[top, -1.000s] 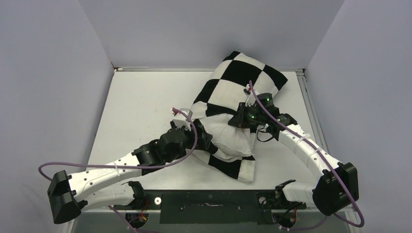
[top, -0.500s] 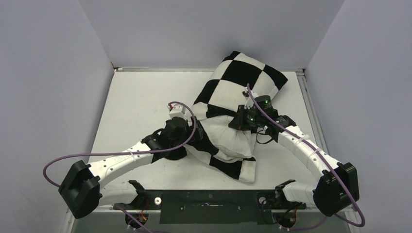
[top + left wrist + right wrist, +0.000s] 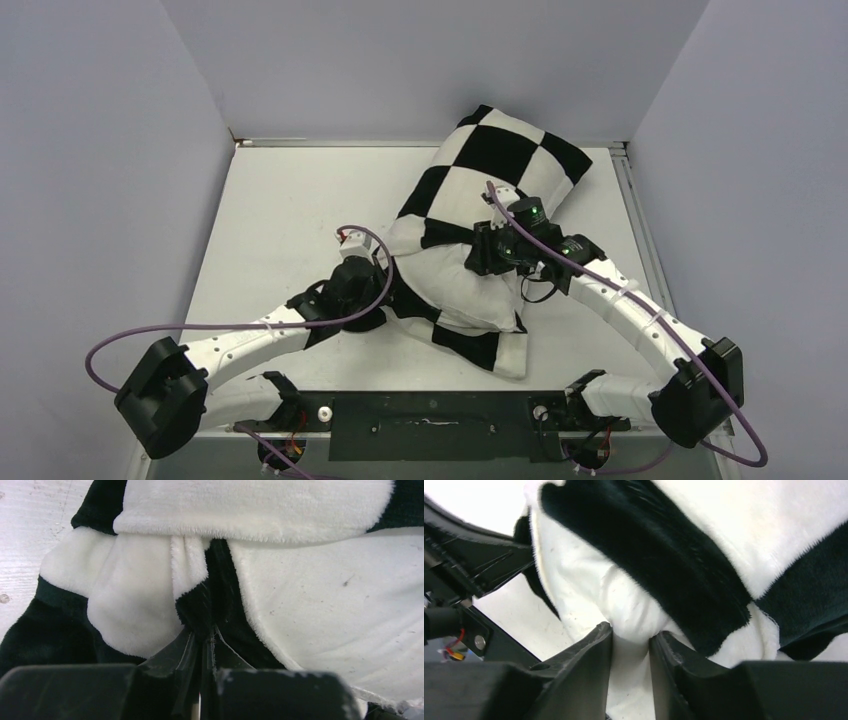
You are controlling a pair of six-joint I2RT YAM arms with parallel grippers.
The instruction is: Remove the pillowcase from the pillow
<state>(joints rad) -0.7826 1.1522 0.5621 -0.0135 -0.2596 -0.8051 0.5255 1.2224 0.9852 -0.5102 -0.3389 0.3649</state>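
**Two claws on a half-stripped pillow**

The checkered pillowcase [image 3: 500, 160] lies from the centre to the upper right of the tabletop [image 3: 290, 200]. The white pillow [image 3: 475, 290] bulges from its open end at lower centre, the rest inside. The left claw [image 3: 205, 642] is clamped tight on a black-and-white fold of the cover. The right claw [image 3: 630, 640], narrow, is opening and letting go of a tuck of the pillow.

The plush cover could slide from the thin pinch under a hard pull. If the left claw has caught stuffing beneath the fold, both pieces would likely drag together. The claws sit close, so the arms may crowd each other. Walls [image 3: 430, 70] behind and to the right limit pulling room there, and purple cables [image 3: 380, 270] loop near the work.
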